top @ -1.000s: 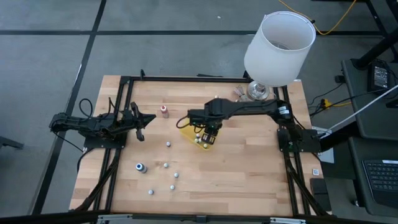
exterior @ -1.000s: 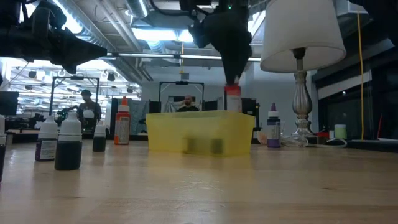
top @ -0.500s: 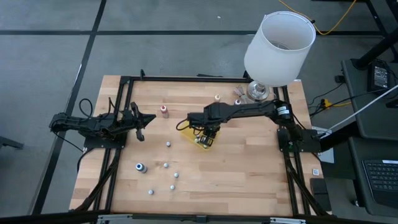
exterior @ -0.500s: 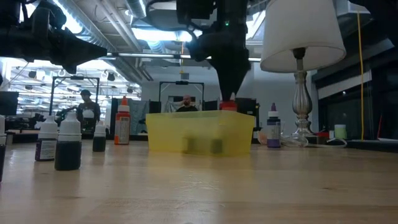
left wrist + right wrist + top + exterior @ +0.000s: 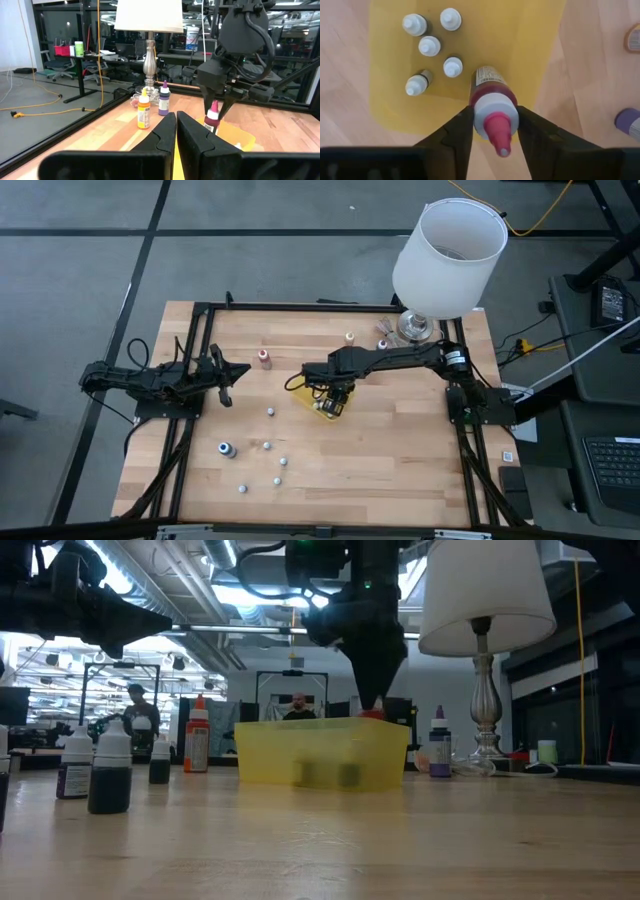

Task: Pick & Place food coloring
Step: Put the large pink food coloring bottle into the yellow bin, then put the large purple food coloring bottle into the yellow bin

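Nearest the low camera, loose dropper bottles (image 5: 110,775) wait on the bench (image 5: 320,840). Further back, the right claw (image 5: 491,131) holds a red-capped bottle (image 5: 492,102) low inside the yellow tray (image 5: 322,753), beside five others. Looks like the drop-off step: next, open up and lift clear. Left claw (image 5: 176,131) sits pinched shut, idle.

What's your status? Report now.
Right gripper over the yellow tray, fingers beside a red-capped bottle. Five white-capped bottles in tray. Left gripper shut, parked. Nothing blocking.
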`<action>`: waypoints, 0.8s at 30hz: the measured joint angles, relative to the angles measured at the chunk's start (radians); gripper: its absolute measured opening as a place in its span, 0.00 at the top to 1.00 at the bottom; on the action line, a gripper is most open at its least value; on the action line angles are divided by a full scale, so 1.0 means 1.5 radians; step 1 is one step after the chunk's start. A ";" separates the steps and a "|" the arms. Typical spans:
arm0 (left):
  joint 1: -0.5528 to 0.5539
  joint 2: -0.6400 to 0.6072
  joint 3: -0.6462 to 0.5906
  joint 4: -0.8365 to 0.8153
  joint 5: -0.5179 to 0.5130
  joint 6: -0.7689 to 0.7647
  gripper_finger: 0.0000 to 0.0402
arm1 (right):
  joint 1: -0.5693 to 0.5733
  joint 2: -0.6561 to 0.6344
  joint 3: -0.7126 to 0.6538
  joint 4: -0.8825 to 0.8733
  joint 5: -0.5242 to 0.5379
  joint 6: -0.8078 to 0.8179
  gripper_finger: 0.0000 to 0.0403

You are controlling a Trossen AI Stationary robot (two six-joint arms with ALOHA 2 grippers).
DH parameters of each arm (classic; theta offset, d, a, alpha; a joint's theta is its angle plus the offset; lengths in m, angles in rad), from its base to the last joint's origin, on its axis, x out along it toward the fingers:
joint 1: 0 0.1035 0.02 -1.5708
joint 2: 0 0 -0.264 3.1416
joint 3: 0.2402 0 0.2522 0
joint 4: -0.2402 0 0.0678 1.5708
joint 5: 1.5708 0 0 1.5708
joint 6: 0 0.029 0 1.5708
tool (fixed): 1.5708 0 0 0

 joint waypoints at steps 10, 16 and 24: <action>0.000 0.000 0.000 0.000 0.000 0.000 0.97 | 0.000 -0.012 0.020 -0.025 0.000 0.001 0.44; 0.000 0.000 0.000 0.000 0.000 0.000 0.97 | -0.005 -0.049 0.026 -0.027 0.013 0.013 0.40; 0.000 0.000 0.000 0.000 0.000 0.000 0.98 | -0.033 -0.092 0.026 -0.039 0.087 0.167 0.40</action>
